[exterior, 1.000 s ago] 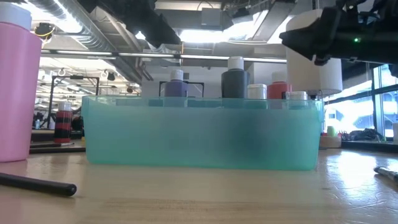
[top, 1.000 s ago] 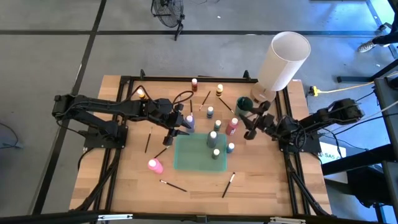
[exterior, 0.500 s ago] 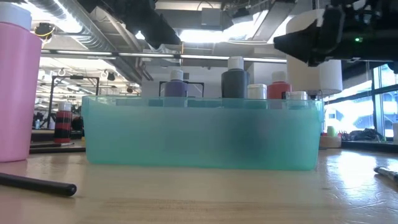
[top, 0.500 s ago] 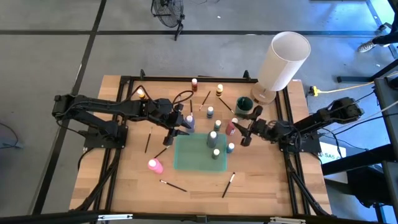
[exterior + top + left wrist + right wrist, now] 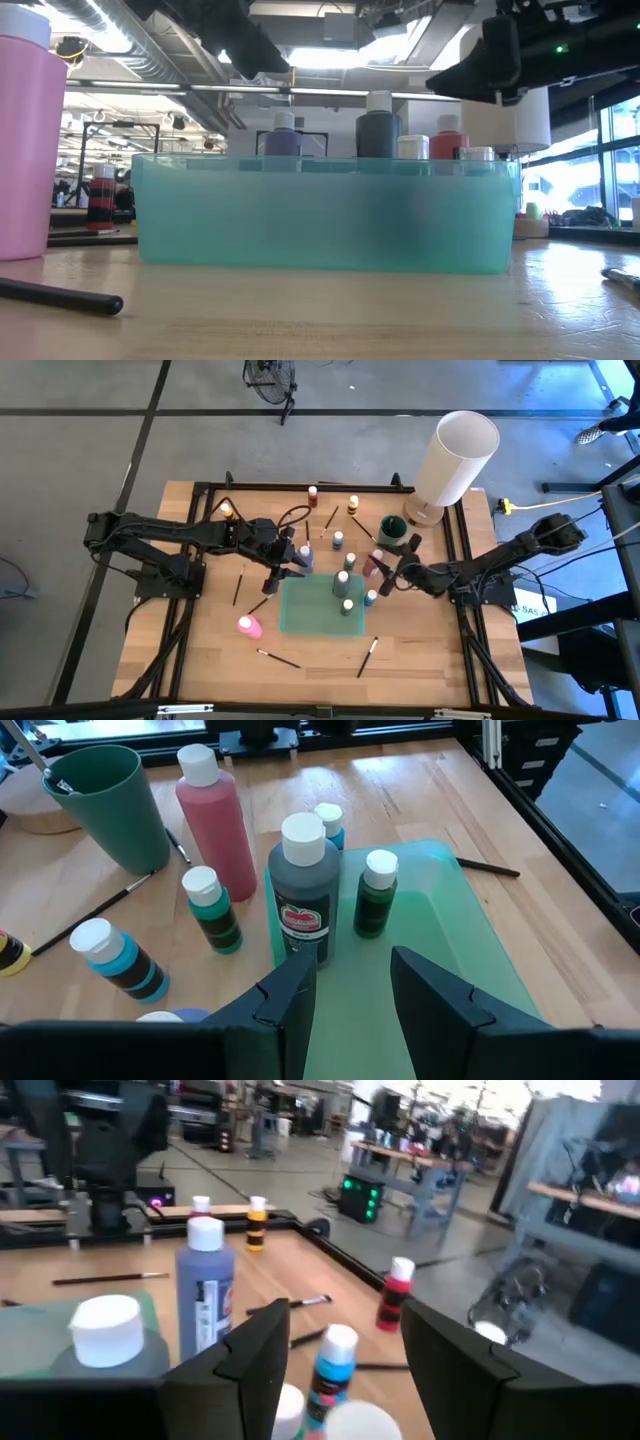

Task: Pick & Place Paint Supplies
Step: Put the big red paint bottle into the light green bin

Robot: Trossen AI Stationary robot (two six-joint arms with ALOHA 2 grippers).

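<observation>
Moved: over the last second the right gripper (image 5: pixel 389 572) has moved slightly left, nearer and down from beside the dark green cup — the left arm has not shifted.
Right gripper: fingers spread and empty, hovering just right of the red bottle (image 5: pixel 373 564), with the small blue bottle (image 5: pixel 370 597) just nearer.
Left gripper: the left gripper (image 5: pixel 291 563) hangs at the far-left corner of the green tray (image 5: pixel 305 610); its fingers (image 5: pixel 290 998) are parted with nothing between them.
In the tray: a tall grey bottle (image 5: pixel 303 890) and a small green bottle (image 5: pixel 376 893) stand at its right end.
Outside the tray: purple bottle (image 5: pixel 305 554) by the left gripper, pink bottle (image 5: pixel 248 626) near-left, more small bottles and the dark green cup (image 5: pixel 392 528) toward the far side, brushes such as one at the near right (image 5: pixel 367 657).
Likely step: the right gripper closing in on the red bottle, by my reading.
Risk: the bottles stand close together — a finger arriving too wide or too low could knock the red bottle into its neighbours or tip the small blue one.
Second risk: both arms work near the same tray, so a simultaneous reach could make them collide.
</observation>
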